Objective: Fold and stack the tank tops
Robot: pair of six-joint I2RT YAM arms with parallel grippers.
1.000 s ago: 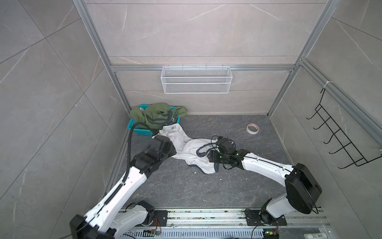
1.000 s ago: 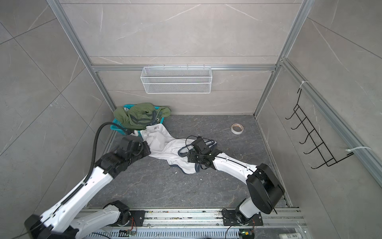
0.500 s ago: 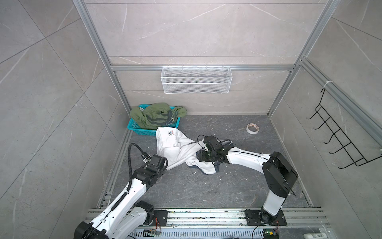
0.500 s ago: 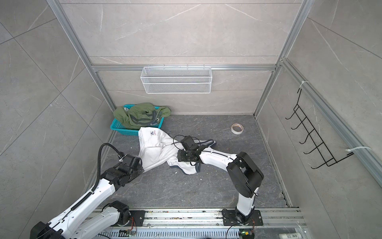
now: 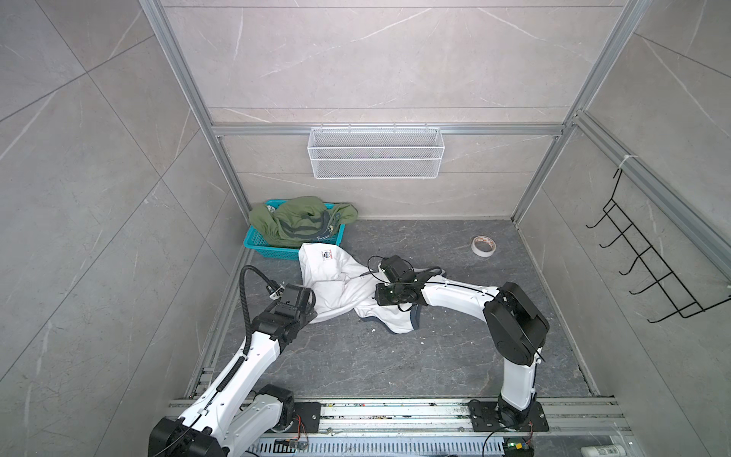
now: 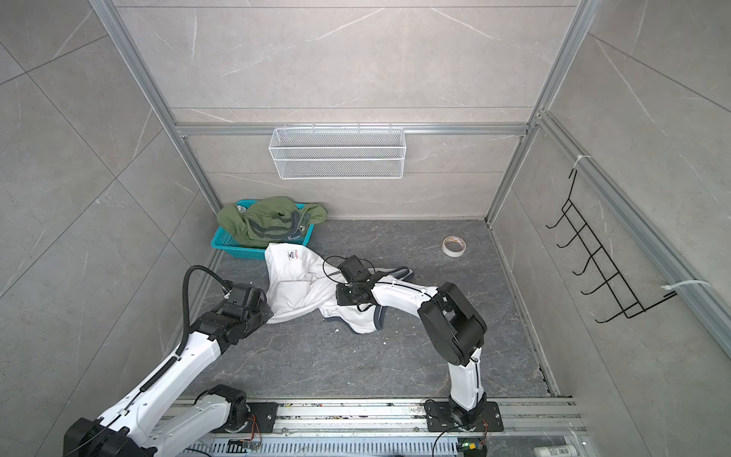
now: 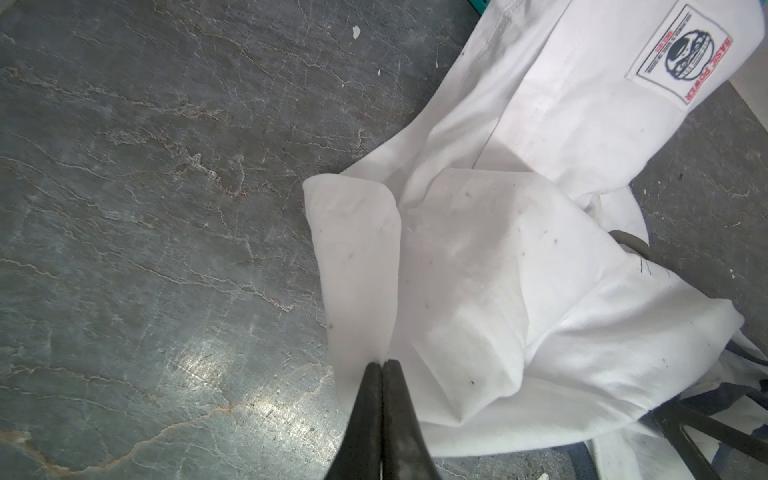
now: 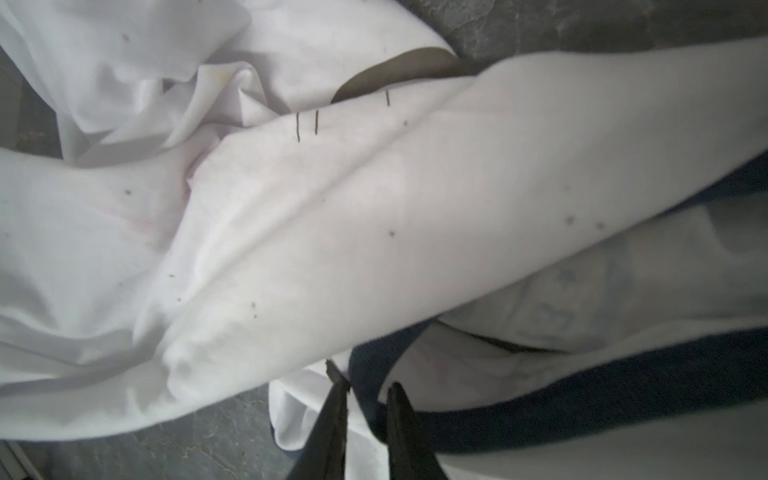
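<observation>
The white tank top (image 5: 336, 283) (image 6: 296, 285) lies crumpled on the dark floor, its printed label (image 7: 685, 54) toward the basket. My left gripper (image 7: 381, 363) (image 5: 312, 311) is shut on a folded white corner of it at the front left. Over the garment's middle, my right gripper (image 8: 369, 384) (image 5: 375, 294) has its jaws nearly together, with the navy trim (image 8: 540, 399) of an opening between them, not yet pinched. The olive green tank top (image 5: 300, 221) (image 6: 269, 221) is heaped in the teal basket (image 5: 257, 242) at the back left.
A roll of tape (image 5: 483, 246) lies on the floor at the back right. A white wire shelf (image 5: 375, 154) hangs on the back wall and a black hook rack (image 5: 652, 273) on the right wall. The arms' base rail (image 5: 395, 411) runs along the front edge.
My left arm has drawn back from the basket toward the front left, pulling the white corner with it. My right gripper has shifted left over the cloth and its jaws are closing on the navy trim.
</observation>
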